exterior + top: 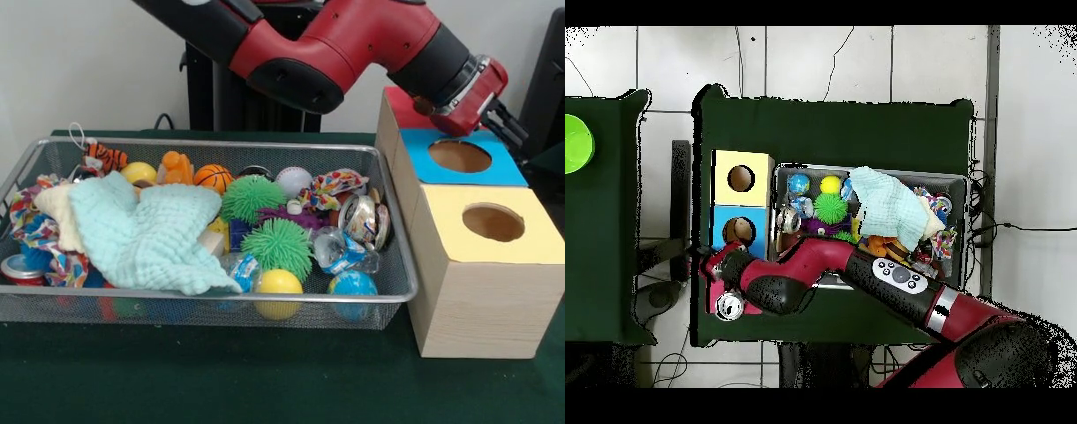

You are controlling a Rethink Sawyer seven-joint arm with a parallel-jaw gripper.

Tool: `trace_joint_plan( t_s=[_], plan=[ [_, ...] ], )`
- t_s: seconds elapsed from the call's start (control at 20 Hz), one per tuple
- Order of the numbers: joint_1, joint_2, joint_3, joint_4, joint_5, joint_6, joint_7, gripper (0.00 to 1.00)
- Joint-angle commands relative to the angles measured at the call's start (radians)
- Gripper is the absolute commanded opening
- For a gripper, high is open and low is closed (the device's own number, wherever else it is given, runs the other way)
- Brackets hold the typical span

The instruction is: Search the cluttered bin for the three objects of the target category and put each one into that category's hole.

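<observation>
The wire mesh bin point(393, 296) holds a heap of toys; it also shows in the overhead view point(957, 180). One dented silver can point(361, 217) lies at the bin's right end. A red can point(21, 269) lies at its left end under a patterned cloth. My gripper point(509, 122) hangs over the far red-topped box point(402, 110), outside the bin. The arm hides that box's hole. In the overhead view the gripper point(703, 263) is over the red-topped box point(713, 298), and a round shiny silver thing point(730, 305), possibly a can's end, shows there beside the wrist.
The blue-topped box point(459, 157) and yellow-topped box point(493, 223) stand in a row right of the bin. A pale green cloth point(146, 234), green spiky balls point(275, 247), a crushed clear bottle point(335, 249) and several balls crowd the bin.
</observation>
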Motion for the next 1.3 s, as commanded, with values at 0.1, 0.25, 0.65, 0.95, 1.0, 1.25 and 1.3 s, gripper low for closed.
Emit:
trace_joint_plan(
  t_s=[0.1,0.25,0.65,0.95,1.0,1.25,1.3],
  plan=[
    [0.040,-0.111,0.021,0.132,0.031,0.047,0.033,0.00],
    [0.036,-0.120,0.034,0.146,0.034,0.037,0.028,0.00],
    [0.056,-0.196,0.047,0.154,0.114,0.058,0.060,0.00],
    [0.069,-0.210,0.010,0.108,0.138,0.065,0.045,0.00],
    [0.073,-0.212,0.006,0.102,0.137,0.059,0.043,0.00],
    [0.043,-0.214,0.033,0.097,0.178,0.098,0.015,0.00],
    [0.035,-0.215,0.042,0.098,0.192,0.117,0.004,0.00]
  ],
)
